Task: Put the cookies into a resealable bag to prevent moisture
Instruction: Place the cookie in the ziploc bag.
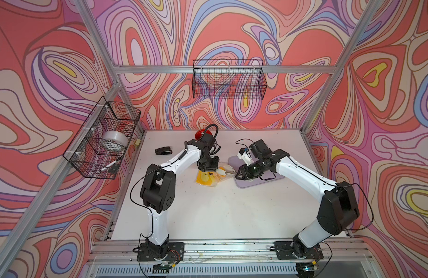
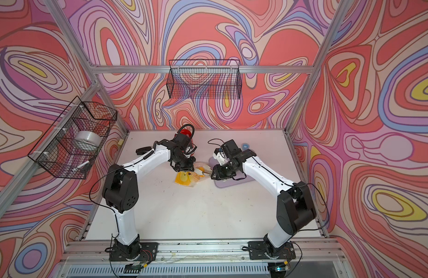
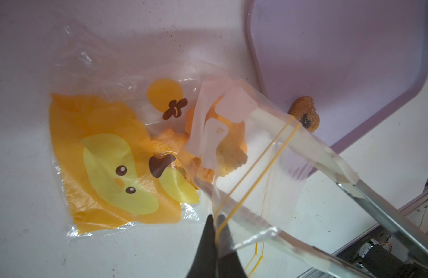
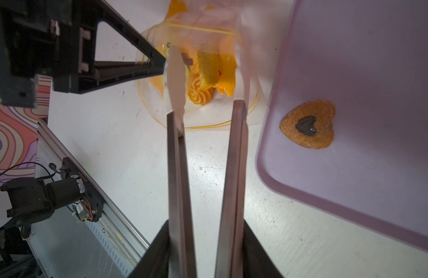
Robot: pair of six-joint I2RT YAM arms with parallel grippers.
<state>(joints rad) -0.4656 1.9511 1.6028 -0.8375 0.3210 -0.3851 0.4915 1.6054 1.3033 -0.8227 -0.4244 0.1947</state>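
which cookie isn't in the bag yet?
The heart-shaped cookie with the dark centre, lying alone on the lilac tray near its edge. The other cookies, swirl included, sit inside the resealable bag.

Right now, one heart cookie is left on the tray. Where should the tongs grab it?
Pinch the heart cookie across its two curved side edges, dropping the tongs in steeply from above. It lies flat and thin on the tray, close to the raised rim on the bag side, so a low sideways approach would likely hit that rim.
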